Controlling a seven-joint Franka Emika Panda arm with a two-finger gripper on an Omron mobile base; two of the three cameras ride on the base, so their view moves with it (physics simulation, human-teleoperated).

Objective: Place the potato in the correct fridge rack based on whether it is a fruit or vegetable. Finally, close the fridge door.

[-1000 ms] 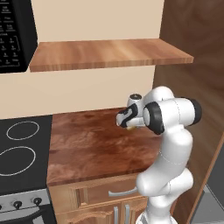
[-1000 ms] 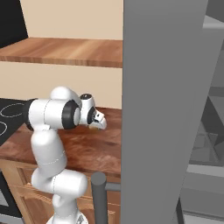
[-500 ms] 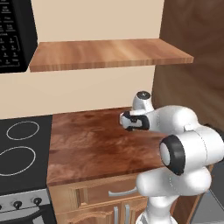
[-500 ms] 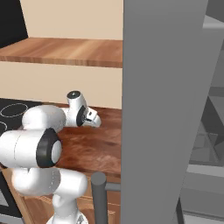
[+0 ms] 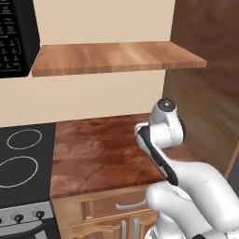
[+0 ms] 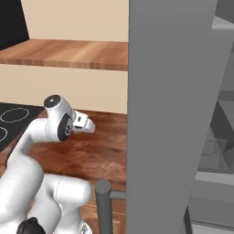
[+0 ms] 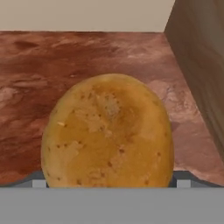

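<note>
Brown wood grain runs across the table (image 5: pixel 98 149), and the other things are placed from it. In the left base view the white arm (image 5: pixel 186 186) rises from the table's front right corner and bends its wrist over the right part of the top. A wooden shelf (image 5: pixel 116 56) hangs on the wall above the table, a black stovetop (image 5: pixel 23 163) joins its left end, and a tall wooden panel (image 5: pixel 205 93) closes its right end.

From the right base view, the arm (image 6: pixel 32 155) stands before the table (image 6: pixel 91 151) and its hand reaches over the surface toward the back wall. A grey fridge door (image 6: pixel 169 114) stands open just right of the table, with grey shelves (image 6: pixel 219 137) behind it.

Seen from the hand, the potato (image 7: pixel 107 133) is held above the table (image 7: pixel 43 65) close under the camera, near the wooden panel (image 7: pixel 201 57) at the table's right end. The jaws are closed on the potato, holding it between the finger tips (image 7: pixel 38 180).
</note>
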